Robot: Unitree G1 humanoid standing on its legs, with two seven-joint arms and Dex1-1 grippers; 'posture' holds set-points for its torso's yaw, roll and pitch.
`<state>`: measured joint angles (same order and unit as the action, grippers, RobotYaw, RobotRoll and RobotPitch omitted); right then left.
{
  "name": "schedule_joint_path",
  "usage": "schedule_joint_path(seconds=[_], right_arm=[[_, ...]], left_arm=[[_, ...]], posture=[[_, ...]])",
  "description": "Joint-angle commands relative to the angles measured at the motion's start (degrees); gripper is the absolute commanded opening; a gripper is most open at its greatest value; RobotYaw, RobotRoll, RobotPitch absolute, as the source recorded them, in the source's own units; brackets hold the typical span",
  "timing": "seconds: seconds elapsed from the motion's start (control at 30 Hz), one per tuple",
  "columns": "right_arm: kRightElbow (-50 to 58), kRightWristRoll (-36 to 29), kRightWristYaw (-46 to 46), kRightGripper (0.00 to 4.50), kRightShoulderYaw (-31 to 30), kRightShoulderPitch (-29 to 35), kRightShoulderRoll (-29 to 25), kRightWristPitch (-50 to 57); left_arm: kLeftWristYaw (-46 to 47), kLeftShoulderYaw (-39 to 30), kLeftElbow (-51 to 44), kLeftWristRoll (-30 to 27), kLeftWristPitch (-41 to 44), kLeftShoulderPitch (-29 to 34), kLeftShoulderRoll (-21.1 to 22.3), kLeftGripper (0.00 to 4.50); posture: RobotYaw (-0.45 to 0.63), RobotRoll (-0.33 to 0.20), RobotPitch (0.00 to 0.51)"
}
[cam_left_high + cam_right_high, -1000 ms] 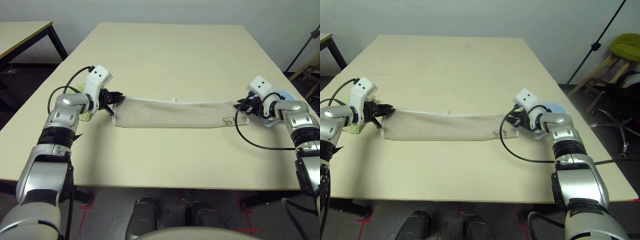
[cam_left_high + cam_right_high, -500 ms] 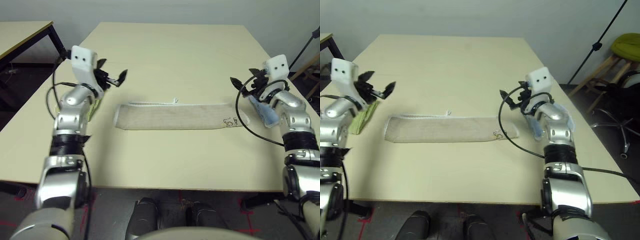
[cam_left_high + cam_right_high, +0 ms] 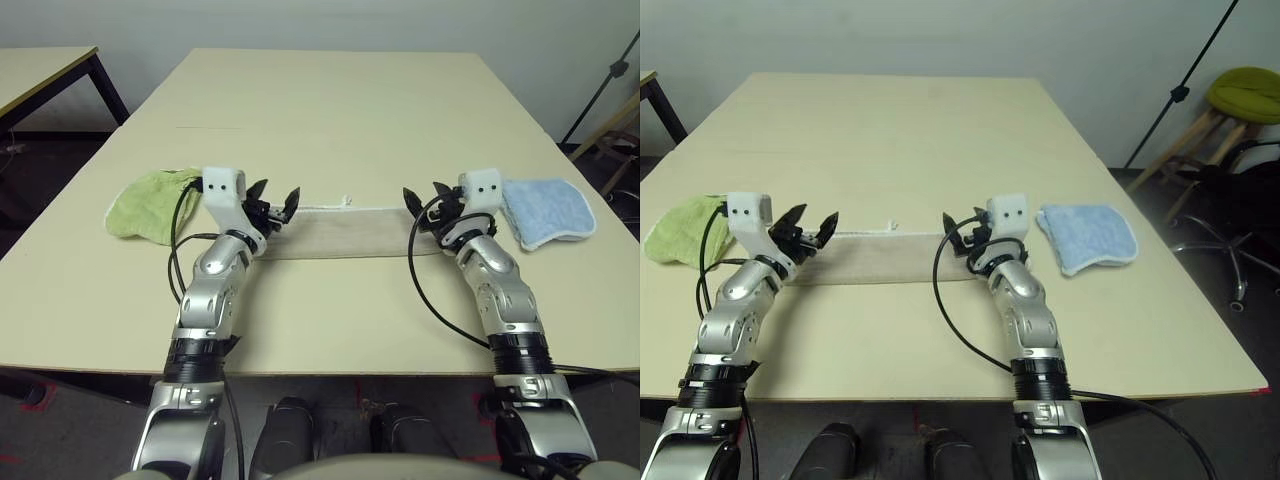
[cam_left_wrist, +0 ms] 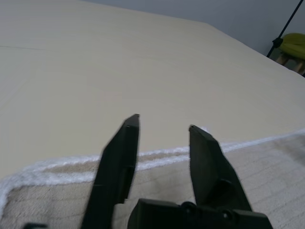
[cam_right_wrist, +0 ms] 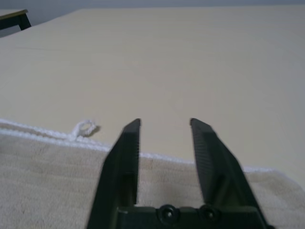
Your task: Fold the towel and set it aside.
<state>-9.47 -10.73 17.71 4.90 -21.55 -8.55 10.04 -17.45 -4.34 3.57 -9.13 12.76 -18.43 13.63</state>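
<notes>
Under both grippers (image 3: pixel 272 205), towel (image 3: pixel 350 232) ends hidden

the surface (image 3: pixel 330 120) is lit evenly and fairly brightly, from above as it seems. soft, faint shadows are cast beside the left forearm (image 3: pixel 215 300). the floor (image 3: pixel 70 430) beneath is left dim. small highlights are caught on the silver forearm casings. in the left wrist view, far edges are softened slightly; no strong glare is seen.

Beige towel (image 3: pixel 345 234): ribbed matt terry cloth; white edging (image 5: pixel 52 135) rope-like.
</notes>
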Motion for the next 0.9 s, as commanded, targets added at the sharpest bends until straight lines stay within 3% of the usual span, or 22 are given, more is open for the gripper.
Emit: schedule_joint_path(seconds=[0.03,0.1,0.13,0.57,0.83,0.9], right_arm=[[-2.02,0.77,0.04,0.89,-0.53,0.81,-0.77,0.62],[-3.60,0.73,-0.38,0.14,0.14,0.81,-1.27,0.96],[-4.12,0.71,-0.52,0.00,0.34,0.81,-1.46,0.99],[-14.97,-0.38,-1.75,0.00,5.04,-1.02,-7.80,8.10],[-10.19,-2.48,-1.43,0.00,7.11,-0.61,-9.85,14.59],[-6.36,-5.48,-0.97,0.00,9.03,-0.62,-10.02,18.10]], left_arm=[[0.18,-0.03,2.99,1.21,-2.02,0.97,0.61,1.06],[0.31,-0.52,5.04,1.41,-3.19,1.19,1.20,0.35],[0.36,-0.69,5.71,1.46,-3.66,1.26,1.39,0.02],[-1.07,-2.83,24.61,2.61,-10.94,-2.96,6.55,0.02],[-3.44,-4.01,30.17,1.43,-12.31,-6.32,9.29,0.02],[-6.68,-4.29,29.10,-0.18,-11.97,-7.06,9.92,0.40]], posture=[[0.11,0.000,0.060],[0.10,0.000,0.058],[0.10,0.000,0.058],[0.10,0.000,0.044],[0.09,0.000,0.037],[0.09,0.000,0.038]])
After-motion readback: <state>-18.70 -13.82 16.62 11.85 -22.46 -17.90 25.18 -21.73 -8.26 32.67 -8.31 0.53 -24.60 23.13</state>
